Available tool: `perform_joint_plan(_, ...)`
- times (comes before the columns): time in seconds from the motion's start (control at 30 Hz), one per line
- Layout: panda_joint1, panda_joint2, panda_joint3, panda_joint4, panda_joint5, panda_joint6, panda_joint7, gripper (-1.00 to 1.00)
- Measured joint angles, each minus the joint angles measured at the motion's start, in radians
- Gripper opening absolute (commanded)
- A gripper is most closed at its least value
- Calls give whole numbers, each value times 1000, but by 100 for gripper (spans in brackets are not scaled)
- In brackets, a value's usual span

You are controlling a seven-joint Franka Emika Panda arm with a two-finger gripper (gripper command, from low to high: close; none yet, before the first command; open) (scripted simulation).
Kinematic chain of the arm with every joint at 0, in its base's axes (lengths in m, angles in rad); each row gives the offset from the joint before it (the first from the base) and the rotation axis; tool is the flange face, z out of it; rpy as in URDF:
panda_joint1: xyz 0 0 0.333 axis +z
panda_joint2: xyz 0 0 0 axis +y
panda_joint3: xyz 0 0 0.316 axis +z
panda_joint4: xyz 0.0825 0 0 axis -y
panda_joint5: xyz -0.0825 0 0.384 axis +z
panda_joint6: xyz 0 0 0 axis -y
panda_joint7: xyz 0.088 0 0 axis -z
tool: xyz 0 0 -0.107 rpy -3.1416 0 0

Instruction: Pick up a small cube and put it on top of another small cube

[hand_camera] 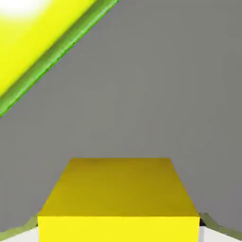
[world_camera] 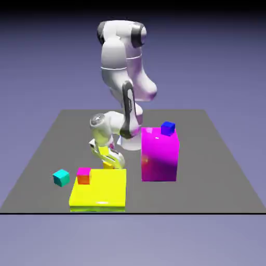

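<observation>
Four small cubes, two big blocks, one cube in my grip.
My arm bends down behind the yellow slab (world_camera: 98, 192) at the surface's (world_camera: 208, 161) near edge; my fingers (hand_camera: 119, 234) pinch the golden-yellow cube (hand_camera: 118, 189), while the magenta-and-orange cube (world_camera: 83, 176) sits on the slab.

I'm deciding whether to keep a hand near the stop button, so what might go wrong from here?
The golden-yellow cube is between the gripper's fingertips, beside the yellow slab; moving sideways while low might knock it against the slab's edge.

The magenta-and-orange cube sits near the slab's far left corner in the exterior view, so a nudge during placing could push it off.

The hand looks tilted there, so the held cube may land crooked and slide off.
</observation>
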Motion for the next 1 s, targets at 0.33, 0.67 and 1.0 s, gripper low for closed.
perform_joint_plan(0.33,42,-163,-112,94,-139,-239,220,-100)
perform_joint_plan(0.67,-102,-80,-16,456,-42,-480,558,-100)
perform_joint_plan(1.0,-133,72,32,507,45,-372,608,100)
